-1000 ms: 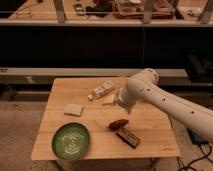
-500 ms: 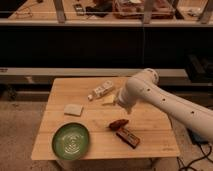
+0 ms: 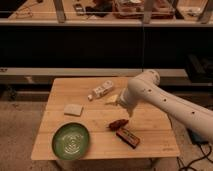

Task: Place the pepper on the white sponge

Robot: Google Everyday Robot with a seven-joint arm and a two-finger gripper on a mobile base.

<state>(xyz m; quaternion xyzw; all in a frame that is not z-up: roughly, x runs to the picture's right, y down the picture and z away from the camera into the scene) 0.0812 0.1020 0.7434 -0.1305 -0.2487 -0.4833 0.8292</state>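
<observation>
The pepper [image 3: 118, 123] is small, dark red-brown and lies on the wooden table [image 3: 95, 125] right of centre. The white sponge [image 3: 73, 109] is a pale square pad lying flat on the left part of the table, well apart from the pepper. My white arm comes in from the right, and my gripper [image 3: 116, 101] is at its end over the table's middle back. It sits above and just behind the pepper and is not touching it.
A brown rectangular block [image 3: 128, 136] lies right next to the pepper at the front. A green plate [image 3: 71, 141] sits at the front left. A white bottle-shaped object [image 3: 102, 90] lies at the back near the gripper. Dark shelving stands behind the table.
</observation>
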